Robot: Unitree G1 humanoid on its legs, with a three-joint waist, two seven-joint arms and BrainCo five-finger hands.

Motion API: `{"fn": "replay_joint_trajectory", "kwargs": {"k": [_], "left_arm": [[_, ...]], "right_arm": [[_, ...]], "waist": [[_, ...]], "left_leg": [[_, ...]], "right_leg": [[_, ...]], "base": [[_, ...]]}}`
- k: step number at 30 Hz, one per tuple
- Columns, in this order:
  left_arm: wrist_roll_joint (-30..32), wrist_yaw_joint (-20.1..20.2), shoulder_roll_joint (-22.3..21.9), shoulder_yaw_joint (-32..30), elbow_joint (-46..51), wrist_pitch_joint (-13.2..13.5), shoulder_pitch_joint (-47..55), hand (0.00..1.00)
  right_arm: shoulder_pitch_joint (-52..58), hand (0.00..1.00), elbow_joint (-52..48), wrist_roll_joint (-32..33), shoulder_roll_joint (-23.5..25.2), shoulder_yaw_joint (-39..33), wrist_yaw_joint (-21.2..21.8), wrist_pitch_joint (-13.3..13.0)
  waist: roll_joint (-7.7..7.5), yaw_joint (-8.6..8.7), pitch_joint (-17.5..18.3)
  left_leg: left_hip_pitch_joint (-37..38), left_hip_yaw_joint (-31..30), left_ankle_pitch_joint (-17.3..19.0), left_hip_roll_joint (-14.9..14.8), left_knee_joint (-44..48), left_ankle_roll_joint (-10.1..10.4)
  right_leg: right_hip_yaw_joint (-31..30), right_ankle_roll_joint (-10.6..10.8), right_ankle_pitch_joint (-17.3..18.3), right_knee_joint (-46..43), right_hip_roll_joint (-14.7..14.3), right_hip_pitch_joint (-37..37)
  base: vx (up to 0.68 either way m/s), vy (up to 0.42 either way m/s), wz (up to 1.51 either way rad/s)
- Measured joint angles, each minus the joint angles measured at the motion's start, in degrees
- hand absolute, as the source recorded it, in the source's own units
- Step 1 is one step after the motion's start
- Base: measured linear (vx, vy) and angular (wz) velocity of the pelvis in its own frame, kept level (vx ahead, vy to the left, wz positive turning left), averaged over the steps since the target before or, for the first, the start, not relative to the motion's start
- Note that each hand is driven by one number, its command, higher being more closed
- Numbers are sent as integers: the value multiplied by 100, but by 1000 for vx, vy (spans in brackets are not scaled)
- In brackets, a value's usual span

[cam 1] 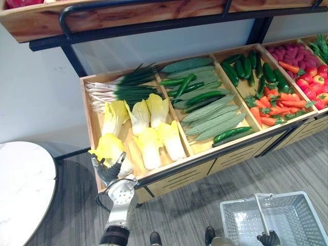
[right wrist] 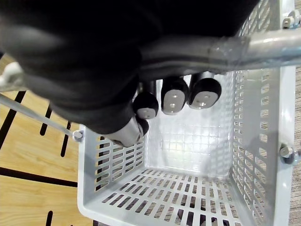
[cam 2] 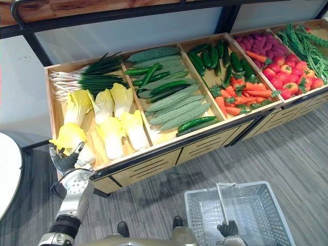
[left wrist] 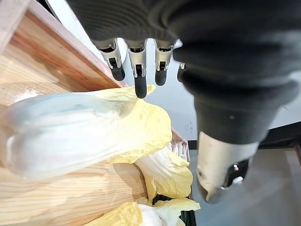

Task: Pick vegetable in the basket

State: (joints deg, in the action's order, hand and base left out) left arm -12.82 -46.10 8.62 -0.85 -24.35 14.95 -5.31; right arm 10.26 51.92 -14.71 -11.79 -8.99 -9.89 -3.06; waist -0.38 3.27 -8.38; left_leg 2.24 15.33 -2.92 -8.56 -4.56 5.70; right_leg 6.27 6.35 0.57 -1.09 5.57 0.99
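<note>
Floored in grey wood-grain planks [cam 1: 195, 205]. Against a pale wall [cam 1: 31, 92], a long wooden produce stand [cam 1: 225, 159] on a black metal frame [cam 1: 154, 28] — divided into compartments, slotted panels along its front. Above, a wooden shelf [cam 1: 128, 15]. At far left, a round white table [cam 1: 20, 189].

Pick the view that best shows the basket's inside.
Right wrist view: looks straight into the basket, its bottom bare, right hand curled round the handle. Both eye views show it from above, cut off by the picture's lower edge.
</note>
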Motion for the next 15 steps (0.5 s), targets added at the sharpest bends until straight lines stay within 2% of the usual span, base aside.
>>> {"fn": "replay_joint_trajectory", "kwargs": {"k": [9, 13, 15], "left_arm": [[2, -136, -132, 20, -9, -187, 1, 0], [10, -384, -178, 64, -9, -181, -20, 0], [57, -657, -180, 60, -8, -155, -117, 0]], "right_arm": [[-23, 100, 0, 13, 53, 51, -114, 5], [-50, 100, -1, 120, 54, 92, -115, 31], [-83, 100, -2, 131, 62, 99, -127, 78]], "waist": [[-18, -4, -103], [-22, -2, -107], [-21, -5, -129]], "left_leg": [[-29, -4, 10, -10, 68, -2], [-58, 3, 13, -17, 73, 0], [-129, -10, 8, -16, 78, -5]], "right_leg": [[-8, -2, 1, -6, 0, 2], [-21, -7, 4, -7, -4, 47], [-19, 9, -8, -7, -6, 92]], "base": [[0, 0, 0], [0, 0, 0], [0, 0, 0]]}}
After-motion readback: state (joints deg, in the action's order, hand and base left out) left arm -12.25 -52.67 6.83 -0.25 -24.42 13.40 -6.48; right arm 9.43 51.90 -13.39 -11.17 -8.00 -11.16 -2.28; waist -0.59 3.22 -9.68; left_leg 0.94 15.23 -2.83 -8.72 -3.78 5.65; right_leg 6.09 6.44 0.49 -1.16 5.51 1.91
